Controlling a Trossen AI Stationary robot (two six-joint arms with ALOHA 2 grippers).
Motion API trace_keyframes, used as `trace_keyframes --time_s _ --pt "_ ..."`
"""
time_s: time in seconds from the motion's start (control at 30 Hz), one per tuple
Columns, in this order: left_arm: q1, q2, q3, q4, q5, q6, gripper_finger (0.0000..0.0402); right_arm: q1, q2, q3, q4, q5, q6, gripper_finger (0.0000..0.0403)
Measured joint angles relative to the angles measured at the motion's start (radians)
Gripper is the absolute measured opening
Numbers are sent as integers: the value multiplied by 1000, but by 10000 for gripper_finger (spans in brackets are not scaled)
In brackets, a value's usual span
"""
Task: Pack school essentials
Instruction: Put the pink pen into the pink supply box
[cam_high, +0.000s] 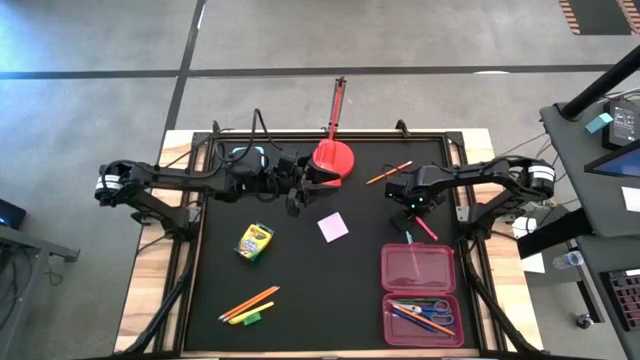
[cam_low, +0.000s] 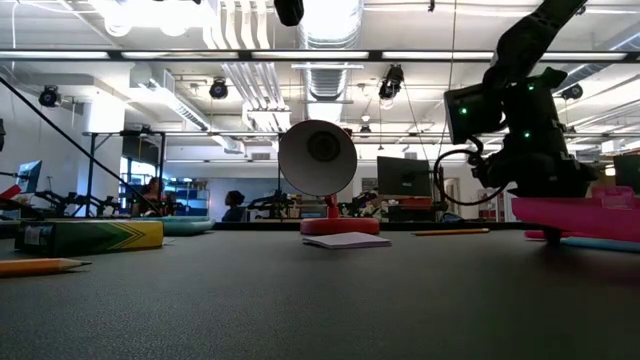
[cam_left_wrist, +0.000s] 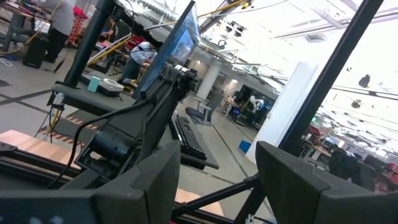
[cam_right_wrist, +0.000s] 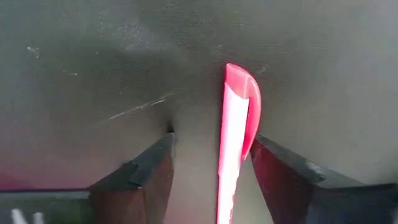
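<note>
My right gripper (cam_high: 407, 207) points down at the black mat, right of centre. It is open, and its fingers stand either side of a pink pen (cam_right_wrist: 233, 155) that lies flat on the mat (cam_high: 425, 228). The pen sits close to one finger (cam_right_wrist: 283, 177). An open pink pencil case (cam_high: 418, 268) lies nearer the front and holds blue-handled scissors and pens (cam_high: 425, 315). The crayon box (cam_high: 254, 242), pink note pad (cam_high: 333, 227), orange pencils (cam_high: 248, 303) and another pencil (cam_high: 388, 172) lie loose on the mat. My left gripper (cam_high: 295, 200) hangs open beside the red lamp (cam_high: 332, 160). My right gripper comes at the pink pen from above, its fingers pointing down and set across the pen near its capped end (cam_right_wrist: 242, 93). The pen lies flat on the mat. Whether the closer finger touches it, I cannot tell.
The red desk lamp stands at the far middle of the mat, with its stick reaching beyond the table edge. A small green item (cam_high: 250, 318) lies by the front-left pencils. A teal pen (cam_high: 408, 238) lies just above the case lid. Open mat lies between the note pad and the case.
</note>
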Motion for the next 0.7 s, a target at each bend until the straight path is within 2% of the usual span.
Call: trace_keyframes --time_s 0.3,0.4,0.7 --pt "0 0 0 0 0 -1 193 0 -2 -5 48 -8 2 75" --pt "0 0 0 0 0 -2 193 0 -1 -6 52 -7 2 48" --pt "0 0 0 0 0 -2 193 0 -25 19 45 -2 3 36"
